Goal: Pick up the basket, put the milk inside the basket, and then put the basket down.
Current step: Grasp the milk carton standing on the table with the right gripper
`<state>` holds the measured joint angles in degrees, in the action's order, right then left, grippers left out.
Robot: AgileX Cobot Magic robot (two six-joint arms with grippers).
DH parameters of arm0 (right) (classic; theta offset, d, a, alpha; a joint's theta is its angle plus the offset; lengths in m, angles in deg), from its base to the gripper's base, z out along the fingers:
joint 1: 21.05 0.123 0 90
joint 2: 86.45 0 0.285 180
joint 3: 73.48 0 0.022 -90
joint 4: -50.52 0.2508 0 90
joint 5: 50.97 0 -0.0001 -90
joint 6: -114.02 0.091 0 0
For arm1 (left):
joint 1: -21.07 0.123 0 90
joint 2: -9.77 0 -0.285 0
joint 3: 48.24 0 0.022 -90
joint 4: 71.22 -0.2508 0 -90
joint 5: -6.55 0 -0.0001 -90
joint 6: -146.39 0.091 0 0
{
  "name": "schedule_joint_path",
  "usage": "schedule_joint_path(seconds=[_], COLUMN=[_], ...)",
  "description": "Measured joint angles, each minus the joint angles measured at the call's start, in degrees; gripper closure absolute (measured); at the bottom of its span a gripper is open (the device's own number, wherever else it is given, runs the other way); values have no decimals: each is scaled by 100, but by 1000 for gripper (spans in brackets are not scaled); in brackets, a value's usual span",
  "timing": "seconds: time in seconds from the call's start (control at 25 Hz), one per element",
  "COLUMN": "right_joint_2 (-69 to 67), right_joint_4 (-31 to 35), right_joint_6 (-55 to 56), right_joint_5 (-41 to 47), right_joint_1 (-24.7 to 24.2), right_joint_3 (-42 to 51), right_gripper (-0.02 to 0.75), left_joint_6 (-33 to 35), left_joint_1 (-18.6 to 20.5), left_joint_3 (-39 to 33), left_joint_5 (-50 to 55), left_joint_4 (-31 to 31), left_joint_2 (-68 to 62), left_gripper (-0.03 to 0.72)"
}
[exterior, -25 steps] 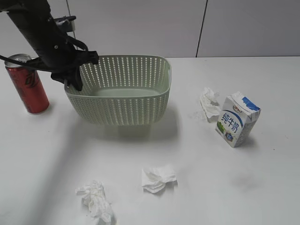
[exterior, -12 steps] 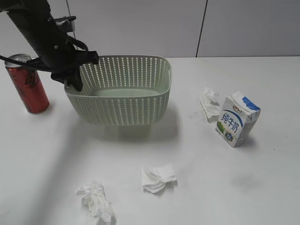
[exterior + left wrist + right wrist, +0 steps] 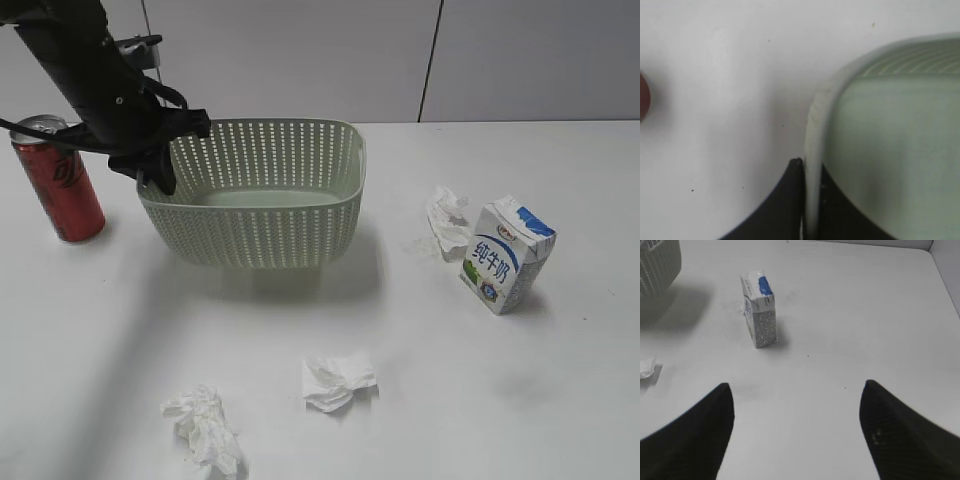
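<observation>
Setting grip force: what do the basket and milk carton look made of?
Basket: likely moulded plastic, pale green, matte, with perforated woven-look walls held by the left gripper. Milk carton: apparently coated paperboard, printed and slightly glossy, with a flat top.

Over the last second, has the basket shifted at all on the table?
No: the basket has stayed in the same place against the soda can, with the left gripper shut on its rim.

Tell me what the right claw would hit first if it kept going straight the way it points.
Probably the milk carton, slightly left of center ahead of the open right claw; bare table lies between. Depth is uncertain.
</observation>
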<state>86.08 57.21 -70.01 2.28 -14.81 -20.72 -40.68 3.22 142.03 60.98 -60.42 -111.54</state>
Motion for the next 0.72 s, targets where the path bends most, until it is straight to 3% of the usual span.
schedule_joint_path(seconds=[0.24, 0.44, 0.6, 0.72], right_joint_2=[-455, -1898, -3370, -4477], right_joint_4=[146, 807, 1612, 1821], right_joint_6=[-318, -994, -1828, -2149], right_joint_5=[-1576, -2464, -2731, -2753], right_joint_1=[0, 0, 0, 0], right_joint_3=[-211, -225, -494, -896], right_gripper=[129, 76, 70, 70], left_joint_6=[0, -6, -6, -6], left_joint_1=[0, 0, 0, 0], left_joint_3=[0, 0, 0, 0], left_joint_5=[0, 0, 0, 0], left_joint_4=[0, 28, 28, 28], left_joint_2=[0, 0, 0, 0], left_gripper=[688, 688, 688, 688])
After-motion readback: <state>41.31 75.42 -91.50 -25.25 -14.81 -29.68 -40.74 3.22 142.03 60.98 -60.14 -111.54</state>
